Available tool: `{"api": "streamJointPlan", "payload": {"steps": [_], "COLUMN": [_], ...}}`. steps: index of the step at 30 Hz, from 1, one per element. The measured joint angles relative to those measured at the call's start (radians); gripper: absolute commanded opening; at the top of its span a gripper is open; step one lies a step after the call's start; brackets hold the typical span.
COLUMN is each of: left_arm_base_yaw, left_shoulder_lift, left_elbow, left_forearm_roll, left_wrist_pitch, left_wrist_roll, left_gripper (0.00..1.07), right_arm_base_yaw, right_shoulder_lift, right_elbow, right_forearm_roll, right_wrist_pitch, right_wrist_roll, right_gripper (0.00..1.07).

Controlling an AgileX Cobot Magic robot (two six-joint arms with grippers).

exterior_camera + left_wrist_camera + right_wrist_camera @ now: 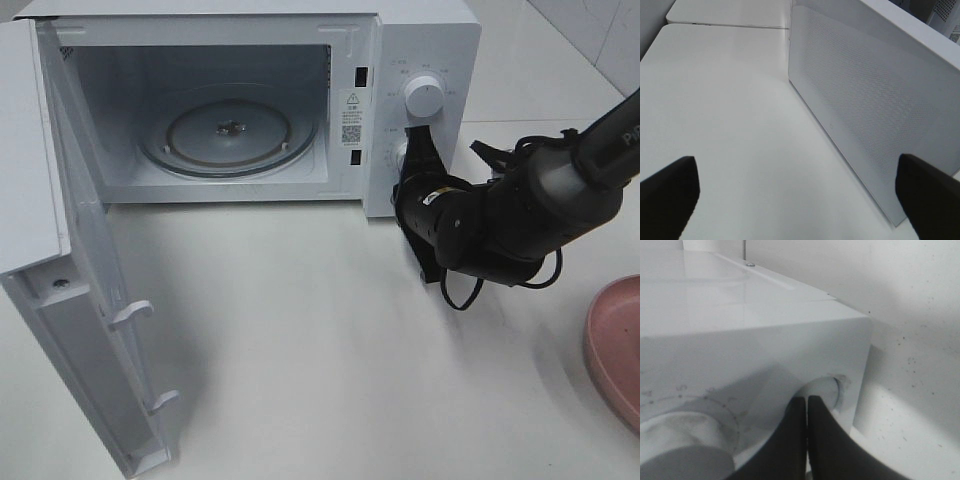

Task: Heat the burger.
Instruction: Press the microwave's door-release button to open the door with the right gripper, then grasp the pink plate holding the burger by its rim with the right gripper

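Note:
The burger is out of view in every frame. The white microwave point(420, 40) stands with its door point(90, 330) swung wide to the left, and the glass turntable point(228, 130) inside is bare. My right gripper point(412, 135) is shut, with its tips pressed against the lower knob point(826, 390) of the control panel, below the upper knob point(425, 97). The black fingers point(790, 440) lie flat together with nothing between them. My left gripper point(796, 167) is open wide above the table, beside the door's perforated outer face point(875, 100), and holds nothing.
A round pink plate point(615, 350) lies at the right edge of the table, cut off by the frame. The right arm point(540, 200) reaches in from the right at panel height. White tabletop point(300, 330) spreads in front of the microwave.

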Motion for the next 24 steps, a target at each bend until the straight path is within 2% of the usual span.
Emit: {"api": "streamJointPlan", "payload": {"steps": [15,17,18,19,24], "left_arm_base_yaw": [0.000,0.000,0.000,0.000,0.000], "left_shoulder_lift": [0.000,0.000,0.000,0.000,0.000], "left_elbow": [0.000,0.000,0.000,0.000,0.000], "left_forearm_roll": [0.000,0.000,0.000,0.000,0.000], "left_wrist_pitch": [0.000,0.000,0.000,0.000,0.000], "left_wrist_roll": [0.000,0.000,0.000,0.000,0.000], "left_gripper": [1.00,1.00,1.00,1.00,1.00], "right_arm_base_yaw": [0.000,0.000,0.000,0.000,0.000], "right_shoulder_lift": [-0.152,-0.196,-0.196,-0.219,-0.252], "right_elbow": [0.078,0.081,0.081,0.081,0.081], "right_forearm_roll": [-0.030,-0.029,-0.029,-0.029,-0.030], "right_wrist_pitch": [0.203,0.317,0.317,0.377,0.531], "right_wrist_roll": [-0.311,-0.474,-0.474,-0.580,-0.819], "right_gripper": [0.00,0.01,0.01,0.02,0.03]}}
